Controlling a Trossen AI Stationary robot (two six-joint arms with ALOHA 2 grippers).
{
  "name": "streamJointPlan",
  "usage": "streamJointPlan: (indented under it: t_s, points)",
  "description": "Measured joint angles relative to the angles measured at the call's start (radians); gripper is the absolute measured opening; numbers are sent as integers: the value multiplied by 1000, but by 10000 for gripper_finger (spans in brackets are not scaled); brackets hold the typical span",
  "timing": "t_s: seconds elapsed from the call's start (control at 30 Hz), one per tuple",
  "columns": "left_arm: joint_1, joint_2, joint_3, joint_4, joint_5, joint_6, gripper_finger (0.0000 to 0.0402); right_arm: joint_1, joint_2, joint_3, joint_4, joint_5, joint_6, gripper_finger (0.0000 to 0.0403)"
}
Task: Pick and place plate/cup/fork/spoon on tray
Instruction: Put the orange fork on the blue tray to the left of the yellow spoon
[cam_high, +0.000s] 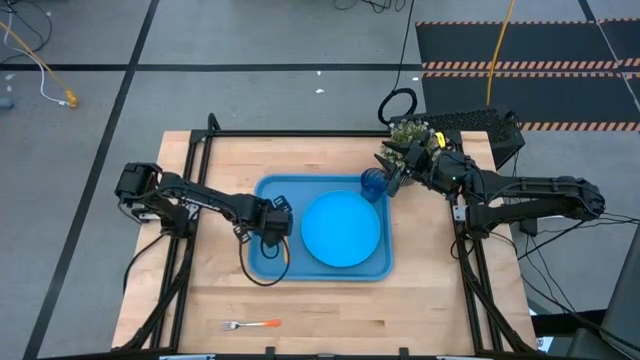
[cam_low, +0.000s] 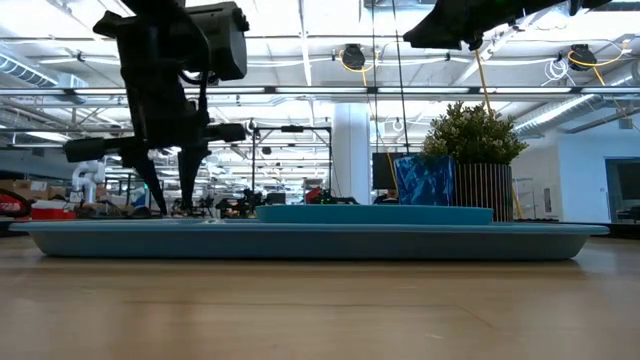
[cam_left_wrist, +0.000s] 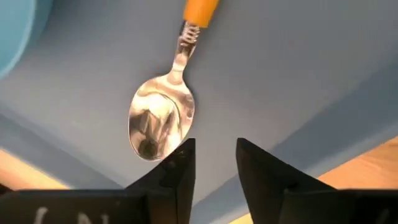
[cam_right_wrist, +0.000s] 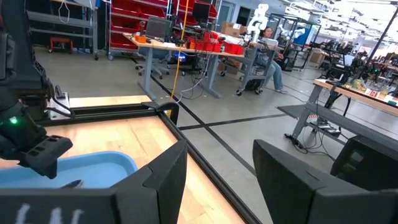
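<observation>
The small orange-handled, silver-tined metal fork (cam_high: 251, 324) lies alone near the table's (cam_high: 420, 310) front edge, handle pointing right, closer to the left hand (cam_high: 272, 222), whose 2 fingers are spread over the rectangular light-blue plastic tray (cam_high: 262, 262).

A mirror-glossy silver metal spoon bowl (cam_left_wrist: 160, 124) is seen on the smooth, matt light-blue plastic tray (cam_left_wrist: 280, 81). Pale grained wood forms the desk (cam_high: 330, 310).
</observation>
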Motion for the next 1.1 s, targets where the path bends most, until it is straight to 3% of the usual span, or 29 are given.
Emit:
streamJointPlan:
  t_s: [0.1,0.33,0.53,0.7,0.93,1.1]
  points:
    - [0,0,0,0,0,-149,137,0,0,0,0,0,0,176]
    - [-1,0,2,53,1,-689,147,0,0,0,3,0,-16,176]
    - [-18,0,71,-25,226,-1032,147,-29,0,0,29,0,-44,176]
    - [-52,-1,175,-119,315,-1349,147,-50,0,0,27,-3,-45,176]
    - [-251,-2,242,-123,385,-1480,147,-52,0,0,0,-7,-45,176]
    - [-361,-2,242,2,329,-1893,147,-52,0,0,23,-7,-83,176]
